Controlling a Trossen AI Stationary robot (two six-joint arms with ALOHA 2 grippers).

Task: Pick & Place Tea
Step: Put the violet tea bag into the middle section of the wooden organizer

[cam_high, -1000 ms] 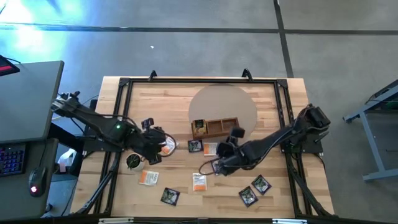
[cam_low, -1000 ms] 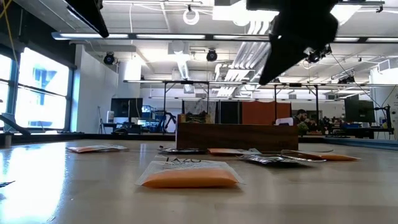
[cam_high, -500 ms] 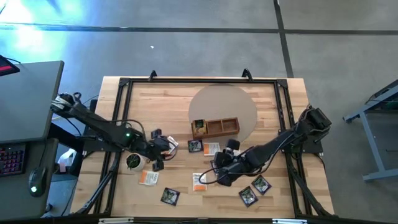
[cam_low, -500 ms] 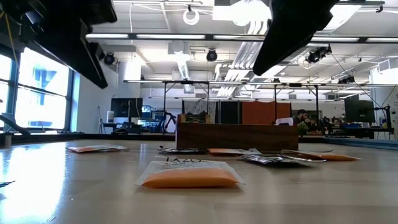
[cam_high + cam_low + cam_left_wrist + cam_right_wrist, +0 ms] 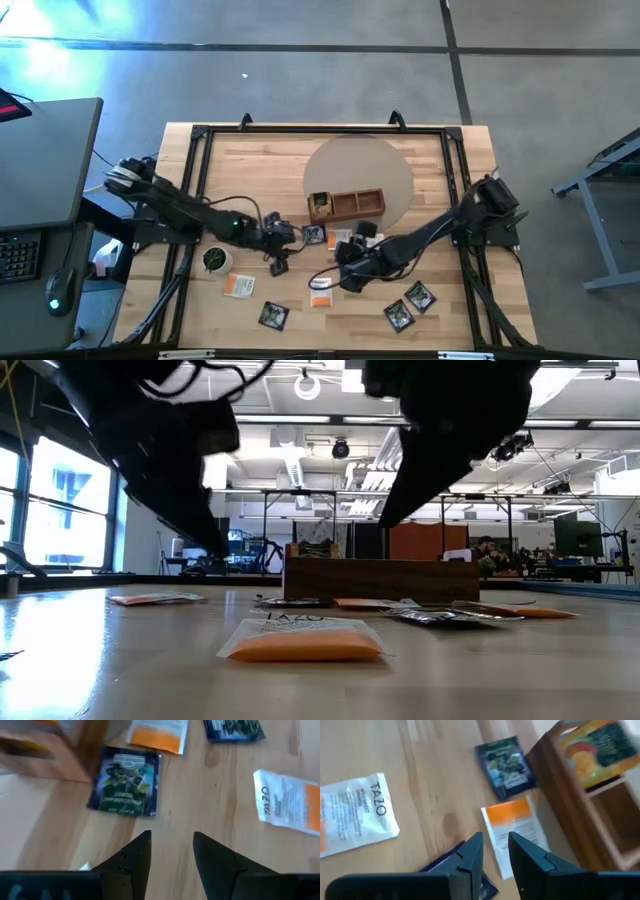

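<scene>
The flat square tea packets (image 5: pixel 321 291) are scattered in front of the long brown wooden tray (image 5: pixel 345 205). Since 1 second ago, the empty, parted left gripper (image 5: pixel 281 243) and the empty right gripper (image 5: pixel 340 272), its fingers a narrow gap apart, have been lowered toward the table; a pick seems imminent.

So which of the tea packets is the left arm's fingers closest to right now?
The black packet just ahead of the left fingers, lying beside the wooden tray. The white-and-orange packet and the other packets lie farther off.

Left claw (image 5: pixel 170 852) open; right claw (image 5: pixel 495 852) narrowly parted.
</scene>
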